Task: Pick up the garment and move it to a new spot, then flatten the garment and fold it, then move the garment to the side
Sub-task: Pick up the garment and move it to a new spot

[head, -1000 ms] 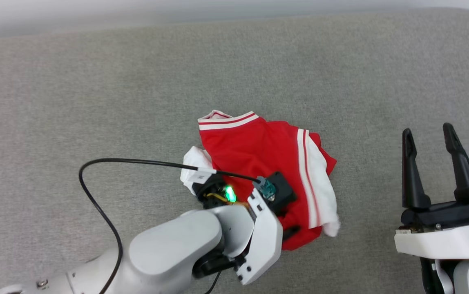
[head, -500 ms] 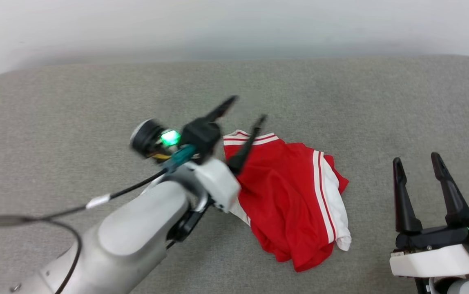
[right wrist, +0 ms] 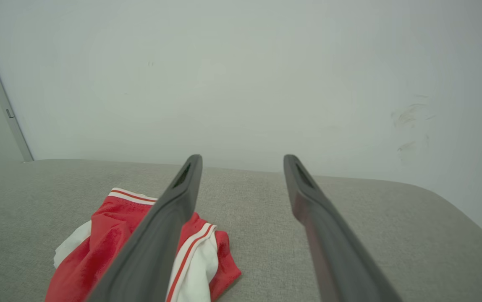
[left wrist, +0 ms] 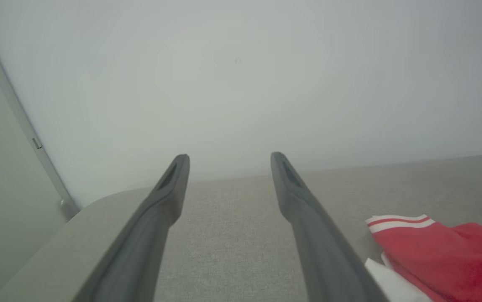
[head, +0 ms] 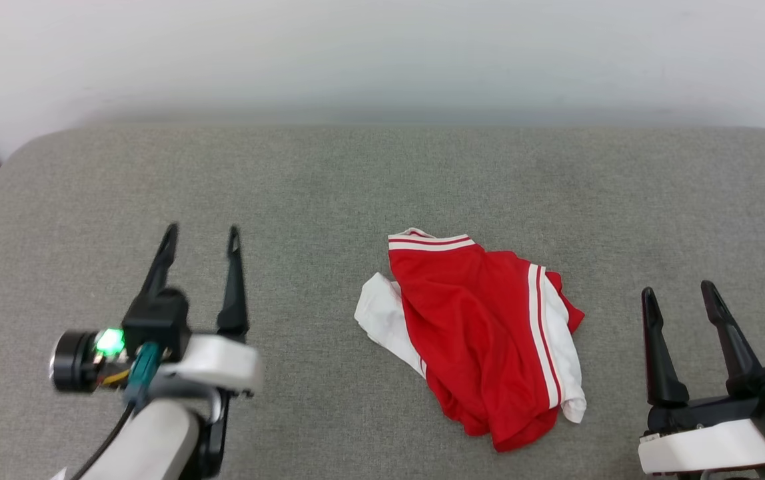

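A moment ago my left gripper [head: 202, 231] was down on the garment [head: 482, 333] with its fingers nearly together; now it has let go and drawn back toward the left side of the bench [head: 356, 180], fingers wide apart and holding nothing. My right gripper [head: 677, 290] has not joined in: it hangs off to the right, its fingers spread and empty, well clear of the cloth. My head has also lifted, so the whole scene sits lower in the head view, and I do not count that as the shirt moving. The garment lies loose around the middle of the bench, well in from the back edge, between my two grippers and touching neither. I judge the move to a new spot finished and the flattening as what comes next, since the shirt is a bunched heap with one white sleeve tucked under on the left and the other folded over on the right. The head view gives that whole outline. The left wrist view catches the striped collar corner with some of the red body and white sleeve, plus a door frame [left wrist: 14, 113] beyond the bench's rounded left corner. The right wrist view shows the heap's height and faint scuffs on the wall [right wrist: 407, 113].
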